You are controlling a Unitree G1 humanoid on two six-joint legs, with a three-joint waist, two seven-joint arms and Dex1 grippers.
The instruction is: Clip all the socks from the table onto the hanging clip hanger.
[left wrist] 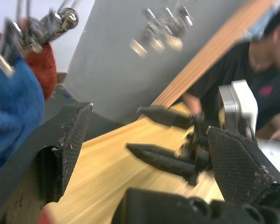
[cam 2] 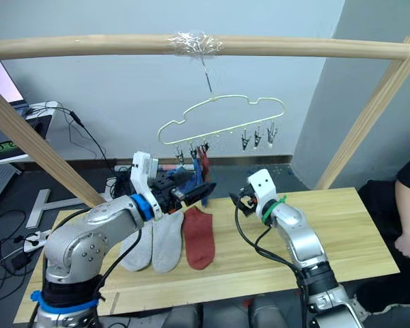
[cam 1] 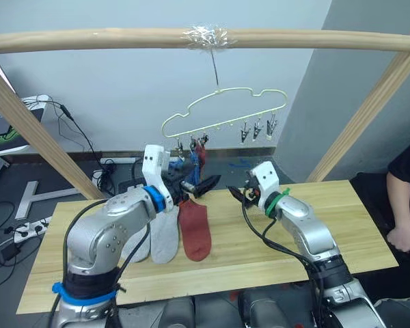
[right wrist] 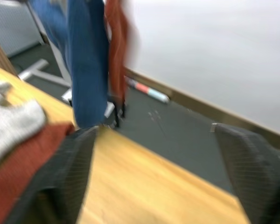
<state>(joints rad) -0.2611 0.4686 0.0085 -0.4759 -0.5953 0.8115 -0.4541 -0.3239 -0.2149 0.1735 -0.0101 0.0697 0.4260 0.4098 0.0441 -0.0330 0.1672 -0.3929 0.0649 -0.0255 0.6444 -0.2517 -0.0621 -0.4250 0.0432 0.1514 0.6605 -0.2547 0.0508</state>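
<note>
Long tabletop (cam 1: pixel 342 225) of pale yellow wood grain, flat and plain, across the lower half of the head views. At centre left on it, three soft knit ankle socks side by side, toes toward the bottom of the frame: two light grey socks (cam 1: pixel 165 236), edges touching, and one rust red sock (cam 1: pixel 195 232) just to their right.

Above, in the upper centre, thin pale yellow-green wire clip hanger (cam 1: pixel 222 113), hooked by its wire to a thick round wooden bar (cam 1: pixel 314 39) under a wad of clear tape (cam 1: pixel 205 35). Row of small metal clips along its lower wire: three bare ones (cam 1: pixel 257 130) at right, three at left. From the left clips, a blue sock (cam 1: pixel 193 164) and a second rust red sock (cam 1: pixel 201 156) hanging limp; a further blue sock hard to separate behind the arm.

Left pincer (cam 1: pixel 203 184) at centre, raised over the tabletop just below and beside the hanging socks, black ridged fingers (left wrist: pixel 67 140) wide apart, nothing between them; blue knit close against one finger in the left wrist view, contact not certain.

Right pincer (cam 1: pixel 238 196) just right of centre, low over bare wood, black textured fingers (right wrist: pixel 67 172) spread apart and empty, tips pointing toward the left pincer, a gap between the two.

At the far right edge, a person in a black sleeve (cam 1: pixel 406 171), hand (cam 1: pixel 400 239) beside the tabletop end. Slanted wooden poles (cam 1: pixel 369 109) at both sides.
</note>
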